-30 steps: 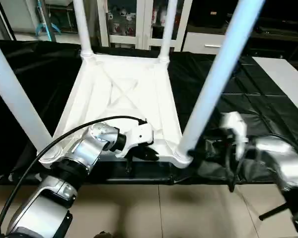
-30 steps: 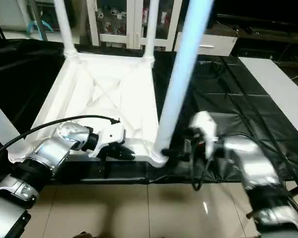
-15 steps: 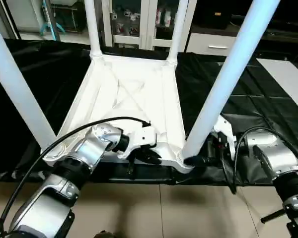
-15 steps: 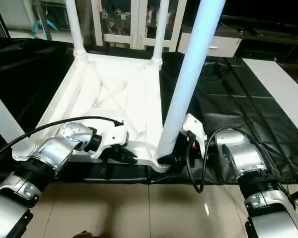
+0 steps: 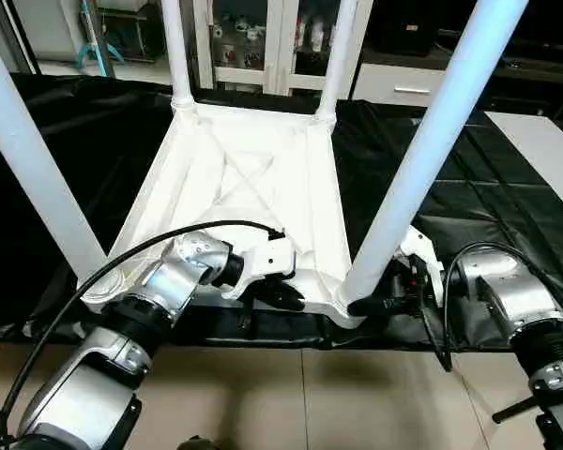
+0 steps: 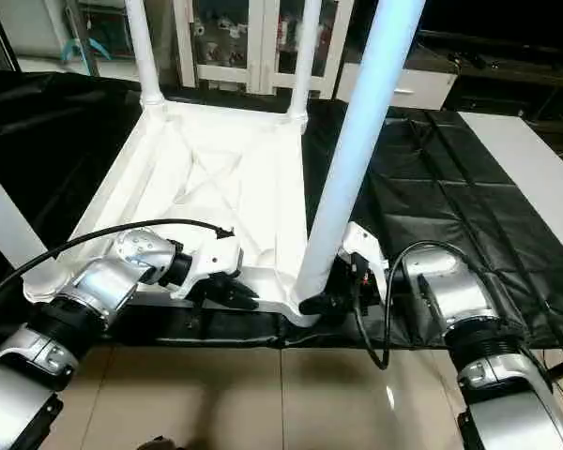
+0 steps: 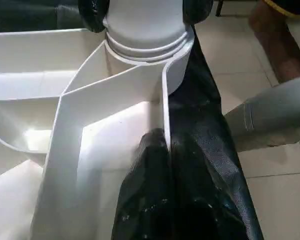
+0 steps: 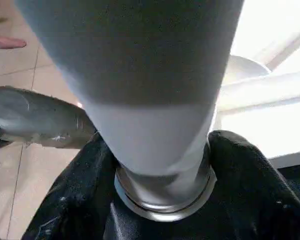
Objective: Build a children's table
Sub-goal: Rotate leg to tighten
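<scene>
I am looking down at the children's table, lying upside down on a black sheet [image 5: 469,197] in the middle of the frame. Its white tabletop [image 5: 253,202] is showing its ribbed, X-braced underside, and all four legs are standing up out of the corner sockets: the far left leg [image 5: 175,52] and far right leg [image 5: 334,58] at the top of the frame, the near left leg [image 5: 28,155] rising toward the upper left, and the near right leg [image 5: 430,150] slanting toward the upper right.

My left gripper [image 5: 283,292] is sitting in the lower middle of the frame, at the tabletop's near edge. Its fingers [image 7: 160,165] are pressed together, pinching the thin upright rim wall of the tabletop just beside the near right corner socket [image 7: 145,47].

My right gripper [image 5: 373,302] is reaching in from the lower right, at the base of the near right leg. In the right wrist view its two fingers [image 8: 80,200] are standing on either side of the leg's foot [image 8: 162,192], where the tube is meeting the socket collar; I cannot tell whether they are pressing on it or merely flanking it.

Behind the table, along the top of the frame, a white cabinet with glass doors [image 5: 263,37] is standing.
</scene>
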You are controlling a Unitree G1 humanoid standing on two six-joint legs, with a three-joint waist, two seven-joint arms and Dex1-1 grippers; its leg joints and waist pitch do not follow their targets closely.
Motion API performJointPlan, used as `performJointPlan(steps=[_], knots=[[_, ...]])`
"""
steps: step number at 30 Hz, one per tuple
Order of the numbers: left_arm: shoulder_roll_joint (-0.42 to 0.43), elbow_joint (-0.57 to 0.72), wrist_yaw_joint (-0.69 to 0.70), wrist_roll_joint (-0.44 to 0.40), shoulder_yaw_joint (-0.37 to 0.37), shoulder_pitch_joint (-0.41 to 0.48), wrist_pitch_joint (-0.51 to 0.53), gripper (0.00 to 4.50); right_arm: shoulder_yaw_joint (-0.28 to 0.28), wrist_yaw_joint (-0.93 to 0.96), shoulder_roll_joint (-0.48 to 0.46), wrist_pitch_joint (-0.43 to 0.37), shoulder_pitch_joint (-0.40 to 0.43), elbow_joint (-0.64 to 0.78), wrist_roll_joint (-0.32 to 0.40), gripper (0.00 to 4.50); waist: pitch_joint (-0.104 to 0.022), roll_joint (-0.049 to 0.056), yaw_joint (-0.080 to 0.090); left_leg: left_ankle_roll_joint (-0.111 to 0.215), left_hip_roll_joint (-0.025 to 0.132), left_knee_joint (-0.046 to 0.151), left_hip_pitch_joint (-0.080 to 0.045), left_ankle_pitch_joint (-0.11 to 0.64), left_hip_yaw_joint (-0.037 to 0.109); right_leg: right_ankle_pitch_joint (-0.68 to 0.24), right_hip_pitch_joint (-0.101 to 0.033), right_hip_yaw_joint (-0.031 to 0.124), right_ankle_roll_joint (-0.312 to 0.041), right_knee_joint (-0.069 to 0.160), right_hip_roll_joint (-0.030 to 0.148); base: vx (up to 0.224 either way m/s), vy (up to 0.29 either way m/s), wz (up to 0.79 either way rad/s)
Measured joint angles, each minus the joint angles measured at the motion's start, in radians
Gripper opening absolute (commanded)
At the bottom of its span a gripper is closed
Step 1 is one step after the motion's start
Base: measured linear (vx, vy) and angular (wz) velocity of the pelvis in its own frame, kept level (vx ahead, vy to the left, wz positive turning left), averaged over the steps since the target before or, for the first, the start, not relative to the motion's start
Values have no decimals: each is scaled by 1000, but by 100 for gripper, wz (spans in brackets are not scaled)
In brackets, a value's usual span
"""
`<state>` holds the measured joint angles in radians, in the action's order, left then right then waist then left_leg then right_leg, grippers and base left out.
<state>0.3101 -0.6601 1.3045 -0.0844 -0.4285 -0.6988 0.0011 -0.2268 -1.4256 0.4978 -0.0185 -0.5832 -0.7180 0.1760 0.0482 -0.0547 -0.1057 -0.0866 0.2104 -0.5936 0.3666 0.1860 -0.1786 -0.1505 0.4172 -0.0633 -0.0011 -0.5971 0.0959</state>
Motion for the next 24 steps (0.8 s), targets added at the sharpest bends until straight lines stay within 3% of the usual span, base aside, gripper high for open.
performJointPlan(steps=[10,14,17,24], knots=[[13,0,8,0,1,0,1,0,14,0,-26,0,1,-15,2,248,-1,-2,4,0,0,0,-1,0,0,0,0,0,0,-2,0,0,0,0],[8,-21,-46,-9,21,-2,4,0,57,77,-64,0,2,-60,9,247,-2,-4,13,0,0,0,-1,0,1,1,0,0,-2,-3,0,0,0,0],[-41,-108,-189,-32,47,-43,18,0,100,262,-104,13,-3,-104,5,247,-4,-7,20,-1,-1,-1,-3,-1,2,-1,0,0,2,-2,0,0,0,0],[-188,-256,-507,-45,100,-117,120,0,175,667,-209,1,-30,-151,-33,220,-4,-9,58,-1,-2,-3,0,-1,7,-1,0,-1,2,5,0,0,0,0]])
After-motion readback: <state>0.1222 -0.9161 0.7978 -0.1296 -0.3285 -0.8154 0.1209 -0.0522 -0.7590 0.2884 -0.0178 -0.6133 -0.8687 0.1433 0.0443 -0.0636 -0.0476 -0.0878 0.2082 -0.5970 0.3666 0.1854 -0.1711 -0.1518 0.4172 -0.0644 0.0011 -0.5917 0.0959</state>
